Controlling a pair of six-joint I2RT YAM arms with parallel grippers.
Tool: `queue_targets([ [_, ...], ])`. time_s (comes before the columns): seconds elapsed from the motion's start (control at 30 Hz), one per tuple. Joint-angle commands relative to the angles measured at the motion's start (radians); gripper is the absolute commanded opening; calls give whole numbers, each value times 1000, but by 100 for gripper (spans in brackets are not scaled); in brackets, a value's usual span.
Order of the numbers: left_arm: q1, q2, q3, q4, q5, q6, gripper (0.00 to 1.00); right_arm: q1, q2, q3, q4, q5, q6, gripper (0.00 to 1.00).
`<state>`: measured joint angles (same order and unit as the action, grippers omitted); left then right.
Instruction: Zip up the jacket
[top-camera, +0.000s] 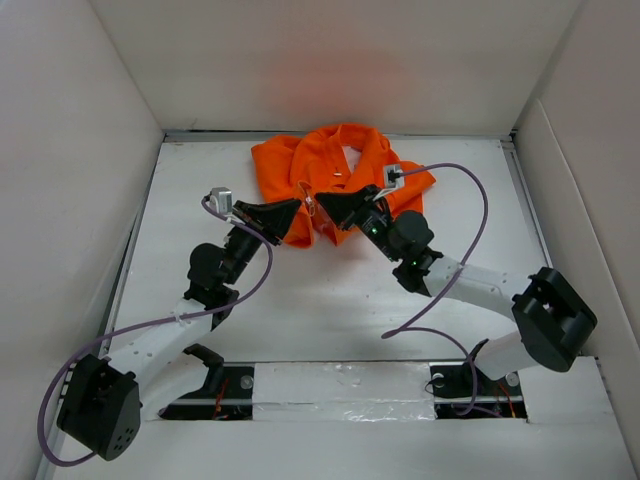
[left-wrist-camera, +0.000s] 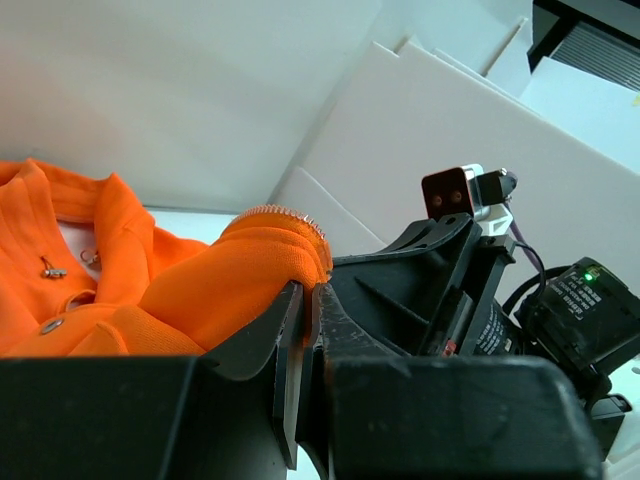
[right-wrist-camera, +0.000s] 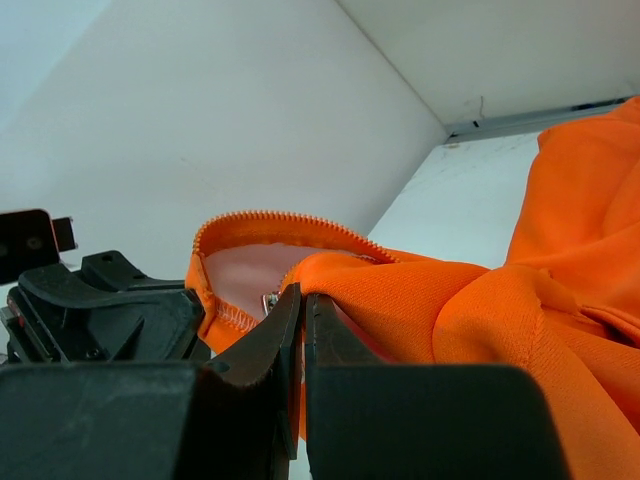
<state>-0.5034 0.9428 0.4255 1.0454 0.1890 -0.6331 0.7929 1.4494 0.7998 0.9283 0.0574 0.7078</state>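
A bright orange jacket (top-camera: 345, 165) lies crumpled toward the far middle of a white worktop (top-camera: 320, 305), which is enclosed by white walls (top-camera: 80, 150). Two robot arms reach in from the near edge and meet at the jacket's near side. The left gripper (top-camera: 296, 208) has its fingers (left-wrist-camera: 285, 335) pressed together on a raised fold of the orange fabric. The right gripper (top-camera: 323, 203), just beside it, has its fingers (right-wrist-camera: 268, 345) clamped on the jacket's front edge, right next to a small metal zipper pull (right-wrist-camera: 269, 301). There, a row of zipper teeth (right-wrist-camera: 280, 217) arcs over the pale pink lining (right-wrist-camera: 245, 265).
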Motion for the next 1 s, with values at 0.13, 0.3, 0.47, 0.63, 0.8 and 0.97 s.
queue_targets([
  [0.13, -1, -19, 22, 107, 0, -14, 0, 18, -44, 21, 121, 31, -21, 0],
  [0.3, -1, -4, 35, 84, -16, -31, 0, 19, -50, 12, 132, 38, -30, 0],
  [0.47, -1, 7, 38, 71, -25, -37, 0, 19, -50, 15, 135, 41, -41, 0],
  [0.63, -1, 14, 38, 57, -40, -45, 0, 28, -61, 16, 124, 61, -67, 0],
  [0.8, -1, 22, 35, 64, -43, -51, 0, 37, -63, 13, 127, 64, -73, 0],
  [0.97, -1, 25, 33, 74, -34, -53, 0, 37, -57, 21, 124, 61, -73, 0],
])
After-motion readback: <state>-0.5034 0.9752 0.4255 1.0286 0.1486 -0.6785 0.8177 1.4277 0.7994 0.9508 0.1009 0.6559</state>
